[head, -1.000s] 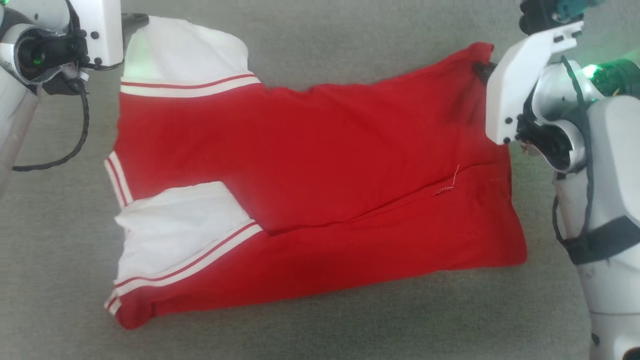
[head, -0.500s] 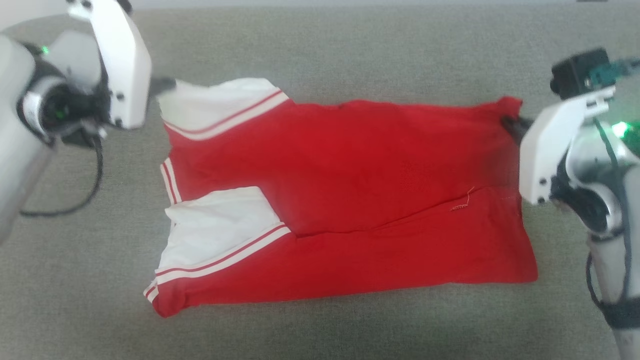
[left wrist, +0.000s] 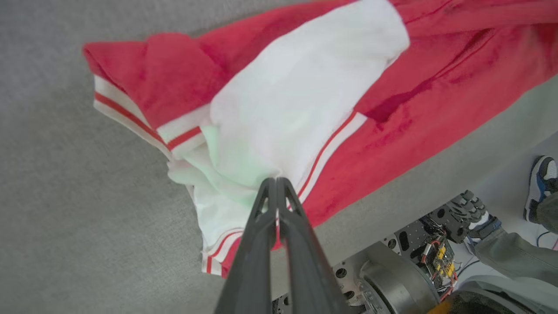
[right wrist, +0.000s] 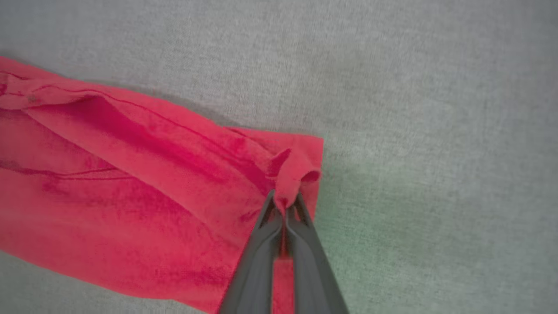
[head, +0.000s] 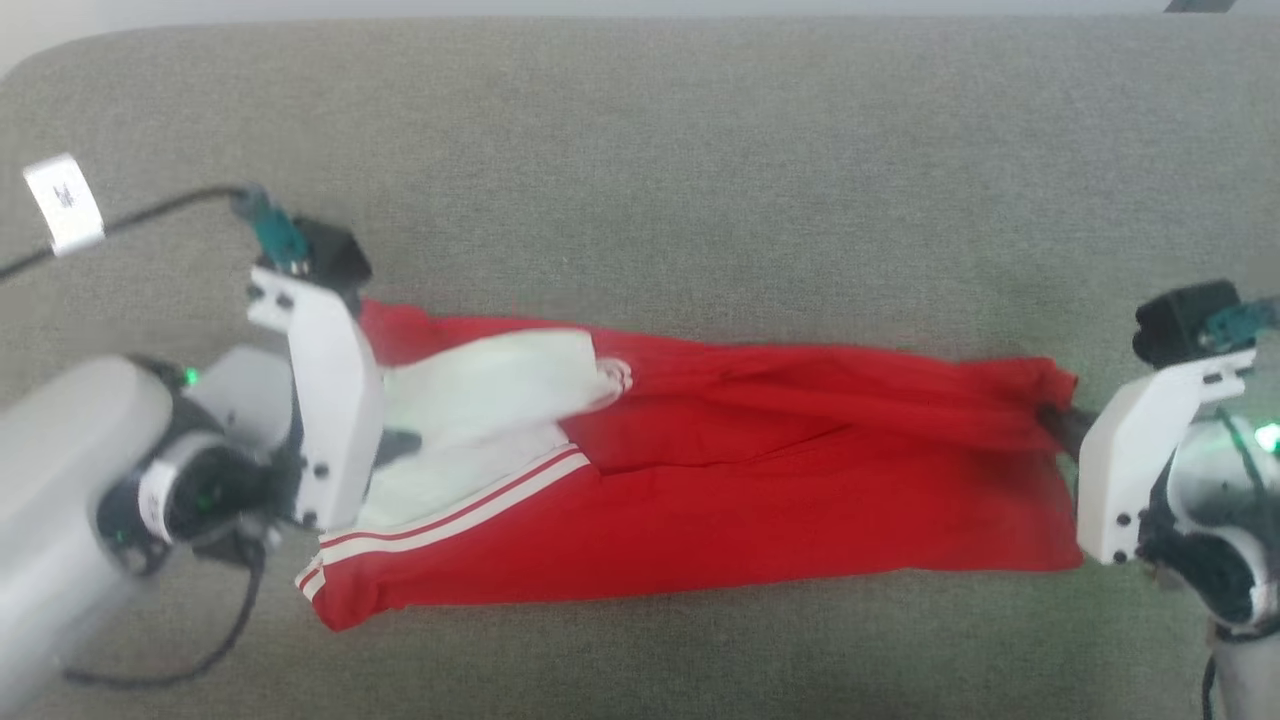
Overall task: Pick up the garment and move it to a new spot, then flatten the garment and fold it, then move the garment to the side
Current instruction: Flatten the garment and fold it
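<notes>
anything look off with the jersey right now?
The garment isn't flat. Its white sleeve is bunched and twisted beside the left claw, and the top red layer runs in long creases toward the right claw. No tears visible.

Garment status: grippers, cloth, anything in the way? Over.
Left gripper shut on garment at white sleeve. Right gripper shut on red corner. Garment stretched between them, half folded, on grey surface. Person's shoe on floor past the edge.
</notes>
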Controlling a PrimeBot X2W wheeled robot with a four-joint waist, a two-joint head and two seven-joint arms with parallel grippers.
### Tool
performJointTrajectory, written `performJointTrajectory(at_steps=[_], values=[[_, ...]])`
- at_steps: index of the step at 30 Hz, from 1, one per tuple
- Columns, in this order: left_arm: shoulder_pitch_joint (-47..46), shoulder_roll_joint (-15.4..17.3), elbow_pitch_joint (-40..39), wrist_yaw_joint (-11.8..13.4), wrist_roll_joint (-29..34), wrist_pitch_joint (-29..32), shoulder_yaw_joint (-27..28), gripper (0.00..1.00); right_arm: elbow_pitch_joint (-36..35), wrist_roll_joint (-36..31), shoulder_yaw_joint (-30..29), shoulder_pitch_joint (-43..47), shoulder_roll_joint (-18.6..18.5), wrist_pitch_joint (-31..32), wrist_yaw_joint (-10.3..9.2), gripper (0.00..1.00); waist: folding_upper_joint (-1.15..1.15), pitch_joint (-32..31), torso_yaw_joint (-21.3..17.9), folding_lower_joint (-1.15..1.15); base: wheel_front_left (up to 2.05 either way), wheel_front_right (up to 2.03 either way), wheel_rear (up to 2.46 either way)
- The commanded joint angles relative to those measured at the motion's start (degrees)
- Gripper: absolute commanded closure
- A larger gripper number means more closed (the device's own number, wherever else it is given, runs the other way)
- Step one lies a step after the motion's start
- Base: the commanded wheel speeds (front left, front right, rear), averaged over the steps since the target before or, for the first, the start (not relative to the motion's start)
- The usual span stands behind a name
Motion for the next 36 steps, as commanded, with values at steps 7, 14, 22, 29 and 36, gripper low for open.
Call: performJointTrajectory(at_steps=[7, 14, 22, 29, 36], values=[[6.6, -0.4, 0.8, 1.4, -2.6, -1.9, -1.4, 1.00, 3.0, -1.3, -0.4, 1.1, 1.7, -0.4, -0.05, 1.00, 0.00, 0.3, -0.1, 0.00, 0.00, 0.00, 0.00], [9.2, -2.6, 7.7, -0.7, -2.8, -4.9, -1.8, 0.71, 8.4, -2.6, 1.2, -1.9, 2.7, -2.0, -0.05, 0.00, 0.00, -0.6, -0.4, 0.00, 0.00, 0.00, 0.00], [10.2, -3.5, 9.3, -2.0, -2.7, -9.0, -0.6, 0.00, 9.3, 0.1, 2.6, -3.2, 1.3, -0.6, -0.05, 0.00, 0.00, -3.8, 0.4, 0.00, 0.00, 0.00, 0.00], [13.6, -1.3, 5.4, -1.0, 0.9, -18.8, 1.6, 0.00, 8.0, 2.0, -0.6, -2.1, 1.0, 3.3, -0.04, 0.00, 0.00, -7.3, 1.3, 0.00, 0.00, 0.00, 0.00], [18.5, 0.3, 3.7, 0.7, 7.3, -34.9, 4.1, 0.00, 9.6, 0.7, -3.9, -1.0, 1.1, 5.5, -0.04, 0.00, 0.00, -9.4, 3.2, 0.00, 0.00, 0.00, 0.00]])
